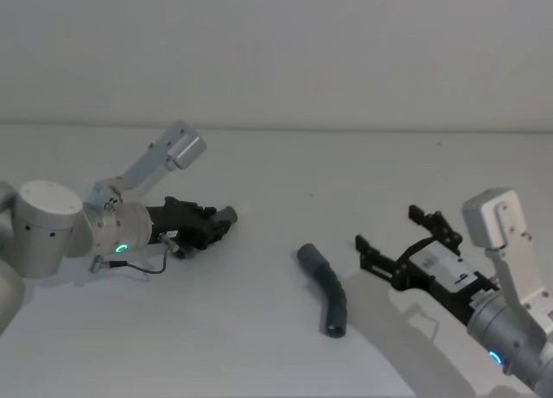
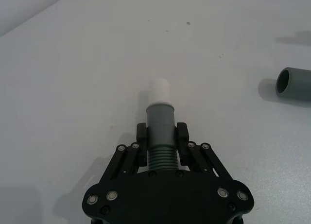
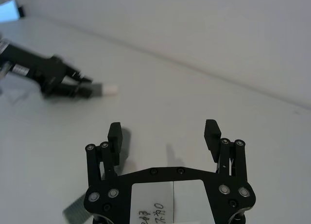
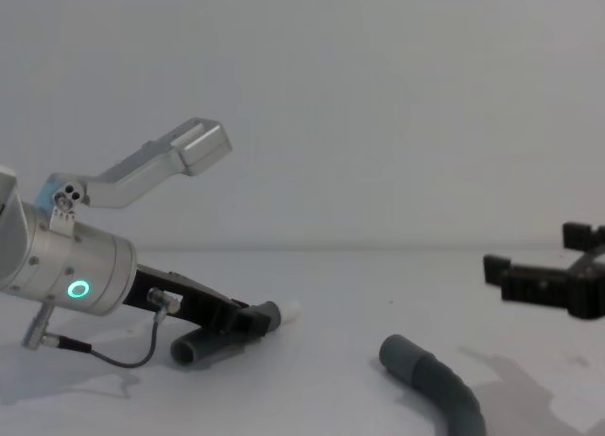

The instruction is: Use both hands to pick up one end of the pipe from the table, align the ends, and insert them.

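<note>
The white table runs back to its far edge across the upper third of the head view, with wide bare surface on every side. At mid-left the left gripper is clenched on the short piece, close to the table, its axis nearly level and its white tip pointing right. At lower right the right gripper hangs spread wide, grasping nothing. Between them, at bottom centre, the long piece lies flat, curving from its socket at upper left down to lower right.
</note>
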